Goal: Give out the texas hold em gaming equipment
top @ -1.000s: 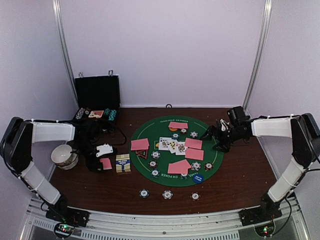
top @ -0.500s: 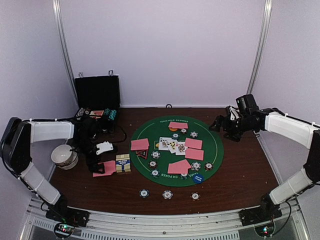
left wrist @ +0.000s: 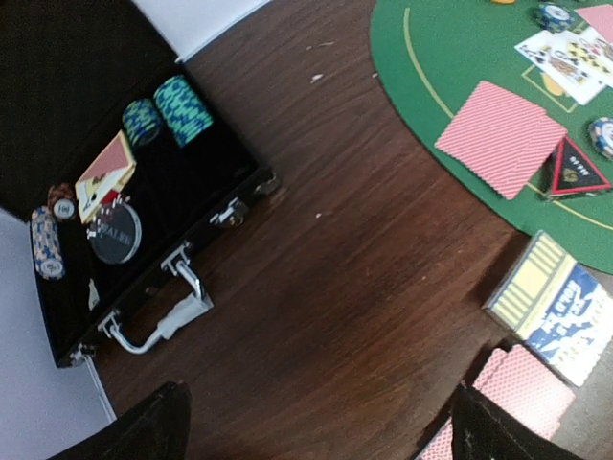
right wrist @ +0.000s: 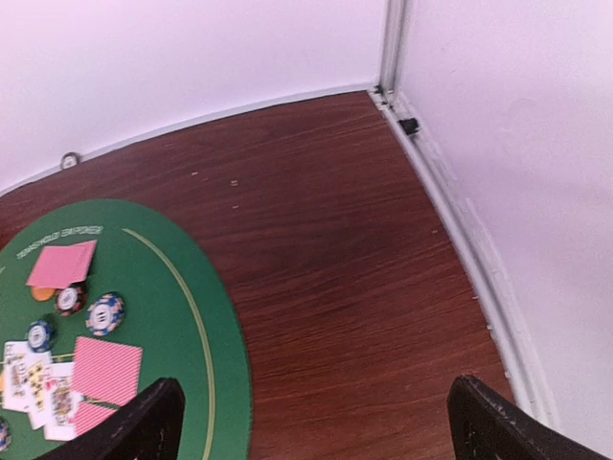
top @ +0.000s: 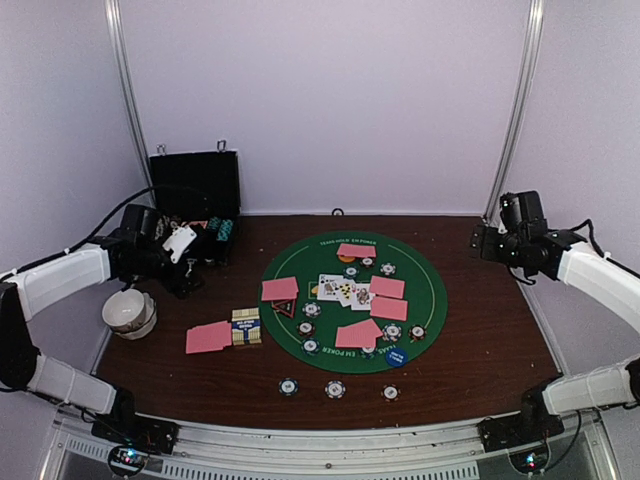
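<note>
Lying flat: cards (top: pixel 280 289) on the mat (top: pixel 300 255), loose cards (top: pixel 208 337) on the bench (top: pixel 480 340) beside the box (top: pixel 246 326), chips (top: pixel 335 388) scattered around. Cards likely light, slick, bendy: lift by an edge. Chips stiff: pinch across the rim. Left pincer (left wrist: pixel 318 412) raised near the case (top: pixel 195 190), right pincer (right wrist: pixel 316 412) raised far right. Both spread wide, empty.

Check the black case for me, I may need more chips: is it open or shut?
Open. The case has its lid raised, and chip stacks show inside.
</note>
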